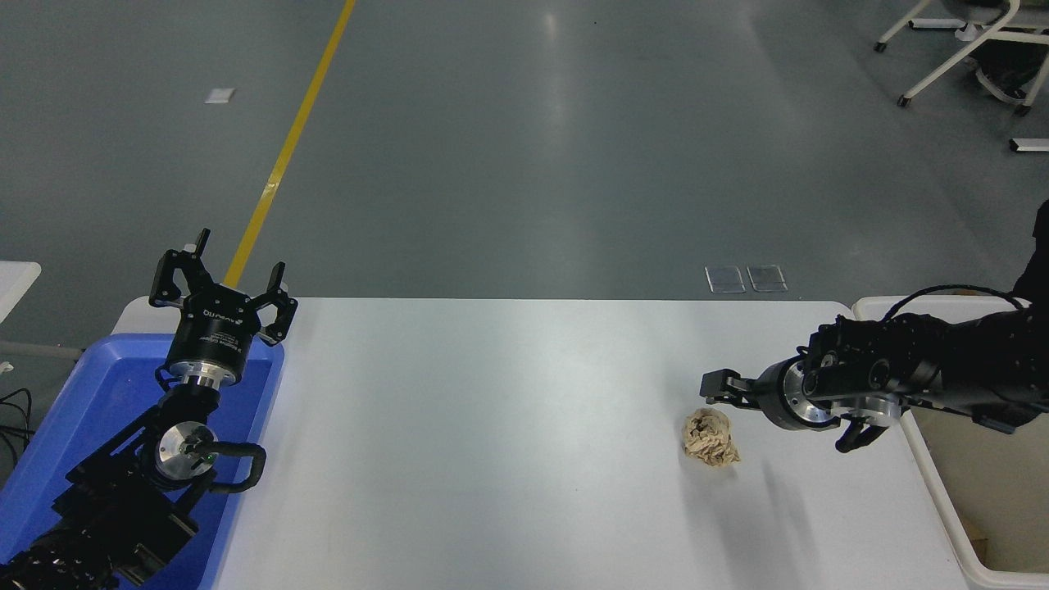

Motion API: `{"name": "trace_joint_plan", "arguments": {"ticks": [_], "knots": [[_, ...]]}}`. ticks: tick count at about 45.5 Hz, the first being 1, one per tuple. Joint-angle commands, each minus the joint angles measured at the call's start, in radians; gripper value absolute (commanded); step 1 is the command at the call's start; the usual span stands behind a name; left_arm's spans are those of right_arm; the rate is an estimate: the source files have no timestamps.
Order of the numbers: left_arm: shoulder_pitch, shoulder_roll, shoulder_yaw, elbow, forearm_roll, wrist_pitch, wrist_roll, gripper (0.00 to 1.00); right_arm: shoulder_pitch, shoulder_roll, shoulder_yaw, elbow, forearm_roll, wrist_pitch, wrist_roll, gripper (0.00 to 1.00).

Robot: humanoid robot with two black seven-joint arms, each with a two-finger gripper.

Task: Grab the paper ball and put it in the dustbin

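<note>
The paper ball [711, 438], a tan crumpled wad, lies on the white table [492, 426] at the right of its middle. My right gripper [715, 388] comes in from the right edge with its fingers pointing left. It is low over the table, just beyond the ball and a little to its right, and does not touch it. I see it side-on and it looks open and empty. The cream dustbin [1008, 492] stands at the table's right end, partly behind my right arm. My left gripper [221, 283] is parked open at the lower left.
A blue plastic tray [98, 393] lies under my left arm at the table's left end. White chair legs [942, 57] stand on the grey floor at the far right. A yellow line [287, 147] runs across the floor.
</note>
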Motion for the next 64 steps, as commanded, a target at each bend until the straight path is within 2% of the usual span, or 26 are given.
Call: {"name": "trace_joint_plan", "arguments": {"ticks": [1,14,18,20,21,22,24,25,26,28,45,54,64], "knots": [[0.000,0.000,0.000,0.000,0.000,0.000,0.000,0.98,-0.059,0.006,0.057,-0.006,0.000,-0.032,0.000,1.00],[0.000,0.000,0.000,0.000,0.000,0.000,0.000,0.98,-0.111,0.012,0.075,-0.012,0.000,-0.140,0.002,0.97],[0.000,0.000,0.000,0.000,0.000,0.000,0.000,0.98,-0.120,0.012,0.075,-0.012,-0.001,-0.142,0.002,0.90],[0.000,0.000,0.000,0.000,0.000,0.000,0.000,0.98,-0.128,0.014,0.075,-0.012,-0.001,-0.142,0.002,0.81],[0.000,0.000,0.000,0.000,0.000,0.000,0.000,0.98,-0.129,0.014,0.075,-0.012,-0.001,-0.142,0.002,0.73],[0.000,0.000,0.000,0.000,0.000,0.000,0.000,0.98,-0.131,0.014,0.075,-0.010,-0.001,-0.142,0.002,0.61],[0.000,0.000,0.000,0.000,0.000,0.000,0.000,0.98,-0.135,0.014,0.075,-0.009,0.000,-0.139,0.002,0.29],[0.000,0.000,0.000,0.000,0.000,0.000,0.000,0.98,-0.138,0.014,0.075,-0.007,0.000,-0.136,0.002,0.17],[0.000,0.000,0.000,0.000,0.000,0.000,0.000,0.98,-0.141,0.014,0.075,-0.007,0.000,-0.134,0.002,0.09],[0.000,0.000,0.001,0.000,0.000,0.000,0.000,0.98,-0.143,0.018,0.075,-0.007,0.000,-0.134,0.002,0.00],[-0.002,0.000,0.002,0.000,0.000,0.000,0.000,0.98,-0.106,0.018,0.052,-0.003,0.000,-0.134,0.002,0.00],[-0.002,0.000,0.002,0.000,0.000,-0.001,0.000,0.98,-0.005,-0.046,-0.013,0.025,-0.001,-0.107,0.000,0.00],[-0.002,0.000,0.003,0.000,0.000,-0.001,0.000,0.98,0.157,-0.147,-0.089,0.073,-0.003,0.014,0.002,0.00]]}}
